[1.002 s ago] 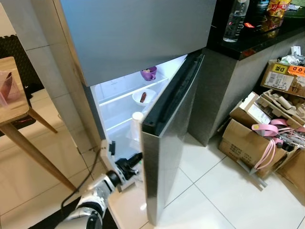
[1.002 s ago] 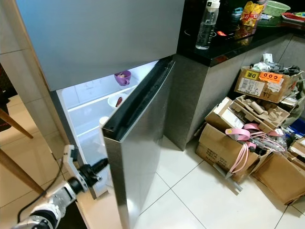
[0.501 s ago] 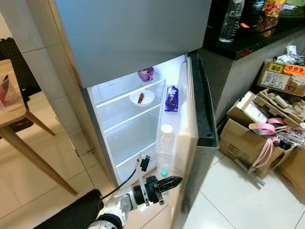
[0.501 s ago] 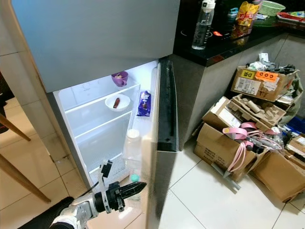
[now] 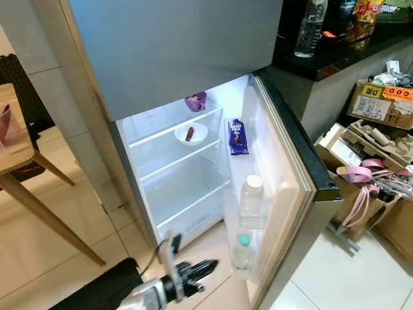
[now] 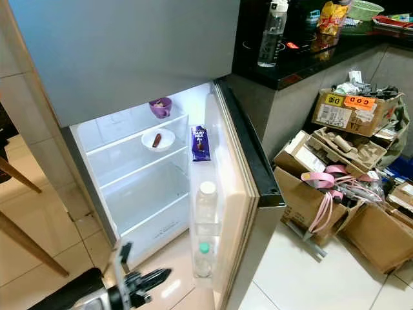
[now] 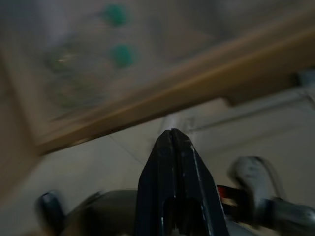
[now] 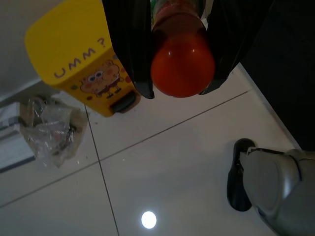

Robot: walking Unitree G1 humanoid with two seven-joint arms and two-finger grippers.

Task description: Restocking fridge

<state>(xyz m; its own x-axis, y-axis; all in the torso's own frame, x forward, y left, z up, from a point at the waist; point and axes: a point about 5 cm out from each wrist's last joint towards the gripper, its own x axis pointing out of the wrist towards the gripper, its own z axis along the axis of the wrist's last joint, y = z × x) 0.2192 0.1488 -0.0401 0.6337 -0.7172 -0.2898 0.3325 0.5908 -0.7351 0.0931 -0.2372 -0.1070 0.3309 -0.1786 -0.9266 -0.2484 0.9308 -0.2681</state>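
The fridge's lower door (image 5: 284, 168) stands wide open to the right. Inside, a purple cup (image 5: 195, 101) and a white bowl (image 5: 191, 133) sit on the upper shelves. The door racks hold a chocolate bar (image 5: 237, 137), a white-capped bottle (image 5: 251, 194) and a green-capped bottle (image 5: 241, 250). My left gripper (image 5: 210, 265) is shut and empty, low over the floor before the fridge, pointing toward the door's bottom rack. In the right wrist view my right gripper (image 8: 177, 91) is shut on a red bottle (image 8: 182, 64), held above the floor tiles.
Open cardboard boxes (image 5: 381, 103) full of clutter crowd the floor at the right, past the door. A black counter (image 5: 335, 55) carries a water bottle (image 5: 308, 29). A wooden table (image 5: 19, 148) stands at the left. A yellow cartoon bin (image 8: 81, 64) and a crumpled plastic wrapper (image 8: 49, 130) lie below my right gripper.
The lower door has swung from partly open to wide open. My left gripper went with the door's edge, then came off it and dropped back low toward me.
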